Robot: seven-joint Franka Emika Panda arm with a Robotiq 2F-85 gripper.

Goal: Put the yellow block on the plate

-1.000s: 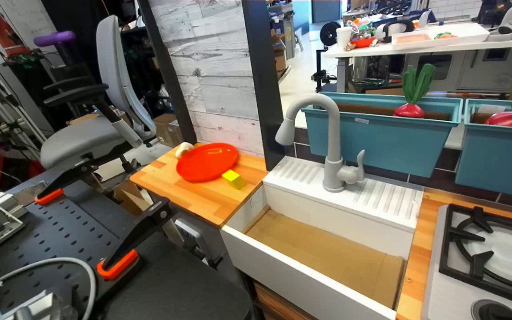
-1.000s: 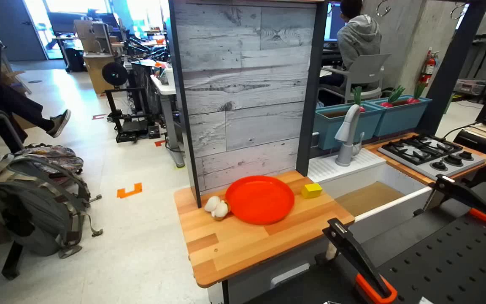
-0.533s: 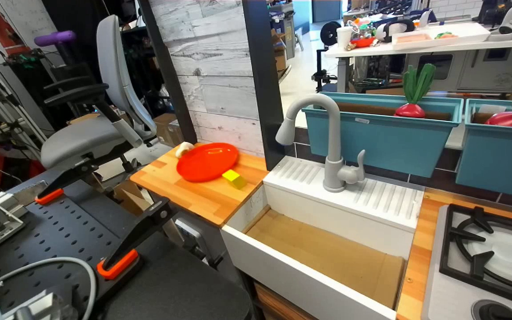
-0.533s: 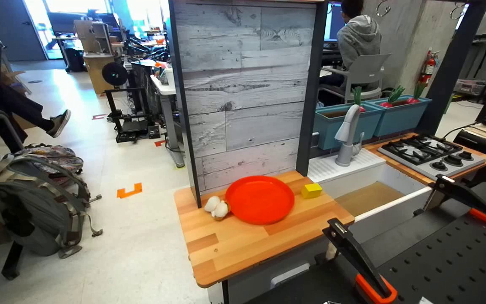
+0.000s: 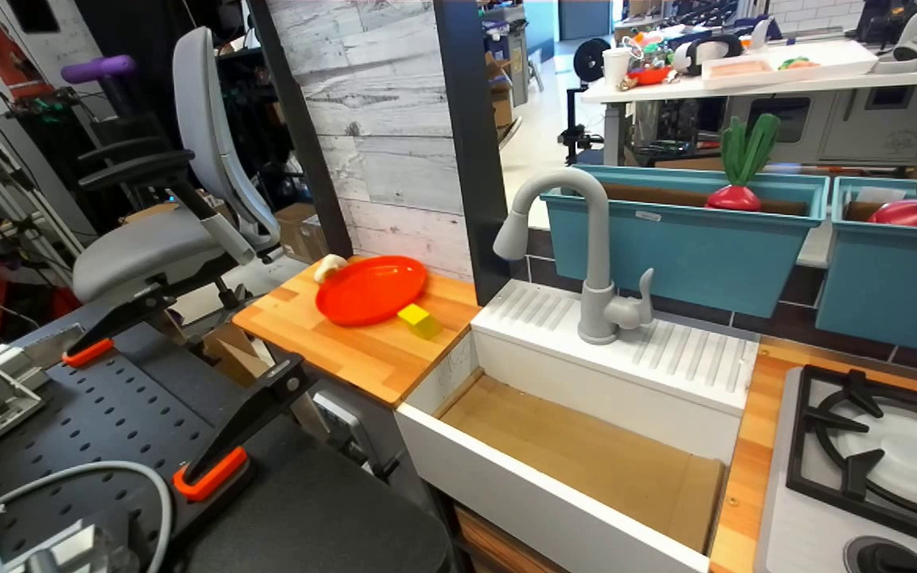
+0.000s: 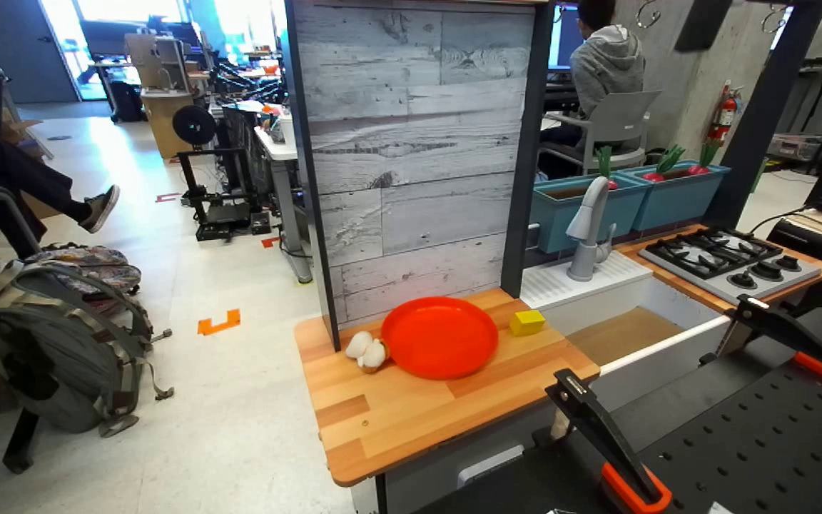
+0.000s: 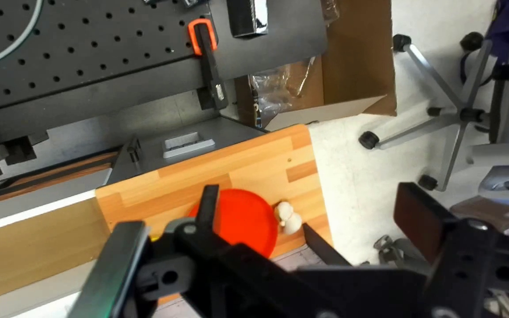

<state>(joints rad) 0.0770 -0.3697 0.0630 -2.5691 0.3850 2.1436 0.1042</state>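
Observation:
The yellow block (image 5: pixel 419 321) sits on the wooden counter beside the plate, on the sink side; a small gap shows between them in an exterior view (image 6: pixel 527 323). The red-orange plate (image 6: pixel 439 338) lies flat on the counter, and nothing lies on it; it also shows in an exterior view (image 5: pixel 371 290). My gripper (image 7: pixel 309 198) is open and empty, high above the counter in the wrist view. One finger covers part of the plate (image 7: pixel 248 221) there. The block is almost wholly hidden behind the gripper, with only a yellow sliver (image 7: pixel 154 238) showing.
A white mushroom-like object (image 6: pixel 367 351) touches or nearly touches the plate. A plank wall (image 6: pixel 418 157) stands behind the plate. The sink (image 5: pixel 554 477) with its grey faucet (image 5: pixel 598 255) adjoins the counter. Clamps (image 6: pixel 607 435) stick out at the black bench edge.
A dark shape, apparently part of the gripper or arm, has come into view at the top edge in both exterior views. The block, plate and mushroom have not moved.

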